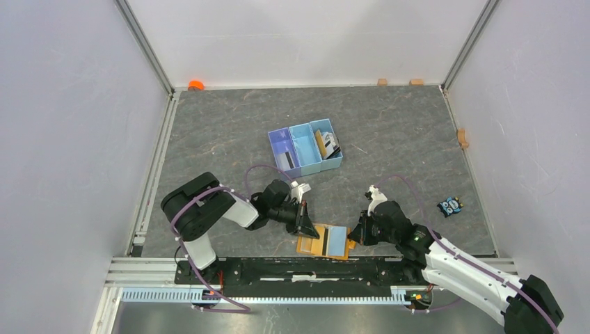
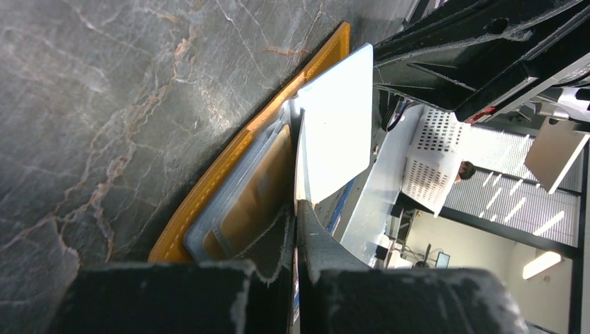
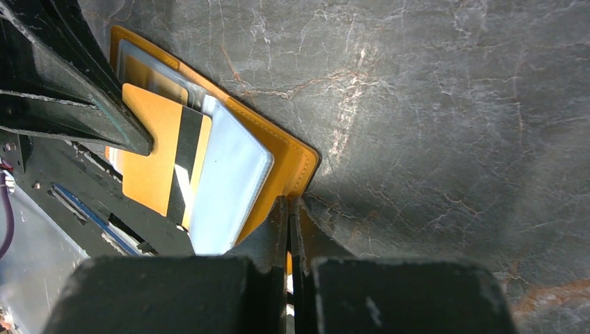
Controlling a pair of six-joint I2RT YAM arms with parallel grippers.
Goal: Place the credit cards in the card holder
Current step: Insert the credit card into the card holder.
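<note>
Top external view: card holder (image 1: pixel 337 242) lies open at the table's (image 1: pixel 389 139) near edge. Left gripper (image 1: pixel 306 226) clenches 1 gold credit card (image 3: pixel 156 163) over it. Right gripper (image 1: pixel 355 235) pinches its right edge. Tabletop stretches beyond.

Left gripper (image 1: pixel 306 226), right gripper (image 1: pixel 356 235) beside card holder (image 1: pixel 324 242)

Card holder (image 1: pixel 306 245) lying open at near edge of table (image 1: pixel 389 139), right between the arms. Left gripper (image 1: pixel 306 229) on its left side, right gripper (image 1: pixel 355 236) at its right corner. One card (image 3: pixel 156 174) on holder's left half, against inner flap. Tray (image 1: pixel 305 142) behind, mid-table; more cards (image 1: pixel 327 144) in its right compartment, another in left. Gadget (image 1: pixel 451 206) far right, well apart.
</note>
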